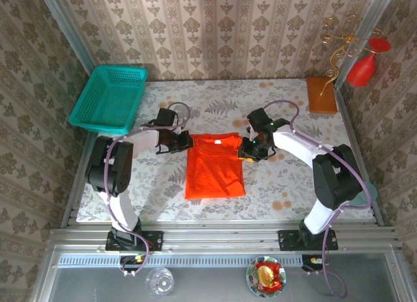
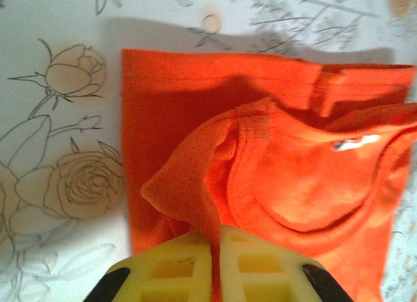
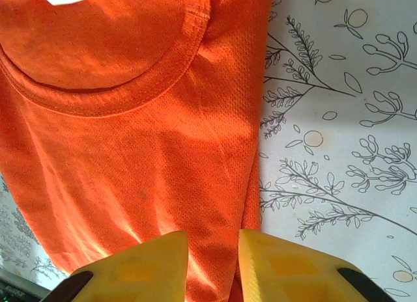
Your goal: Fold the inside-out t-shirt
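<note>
In the upper left of my overhead view a teal basket (image 1: pixel 109 99) sits at the corner of the table (image 1: pixel 287 185), which has a pale floral cover. At upper right a flat brown block (image 1: pixel 322 95) lies by the edge, with a red vase (image 1: pixel 365 66) and gold wire ornament (image 1: pixel 339 48) just beyond. At bottom centre stand a clear glass (image 1: pixel 159 281) and a plate (image 1: pixel 250 274) holding something red and gold.

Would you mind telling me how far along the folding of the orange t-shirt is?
Done: the bright orange-red cloth t-shirt lies as a narrow rectangle, no sleeves sticking out. In hand: the left gripper pinches a raised fold beside the collar; the right gripper straddles the opposite edge, grip unclear. Left: probably folding it across its length.
</note>
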`<action>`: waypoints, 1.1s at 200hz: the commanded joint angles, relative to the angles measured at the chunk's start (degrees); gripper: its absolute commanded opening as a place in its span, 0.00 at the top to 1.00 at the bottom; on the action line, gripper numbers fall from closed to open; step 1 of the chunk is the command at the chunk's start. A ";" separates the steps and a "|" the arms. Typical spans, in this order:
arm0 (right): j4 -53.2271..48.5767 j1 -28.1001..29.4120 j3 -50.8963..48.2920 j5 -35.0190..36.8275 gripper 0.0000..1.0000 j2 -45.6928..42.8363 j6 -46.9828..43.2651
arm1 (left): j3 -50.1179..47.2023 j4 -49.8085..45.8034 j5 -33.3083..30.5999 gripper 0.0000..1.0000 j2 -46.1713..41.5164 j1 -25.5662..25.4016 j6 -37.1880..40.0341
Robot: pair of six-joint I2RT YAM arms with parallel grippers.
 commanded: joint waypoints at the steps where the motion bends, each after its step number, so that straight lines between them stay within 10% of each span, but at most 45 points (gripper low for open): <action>1: -2.28 -0.04 -1.08 -0.41 0.73 -1.02 -0.90 | 1.29 0.60 1.04 0.85 1.78 0.78 1.28; 220: -3.21 -0.03 -1.34 0.53 0.73 -0.93 -0.99 | 19.49 -22.10 -20.10 0.56 12.91 -4.88 11.63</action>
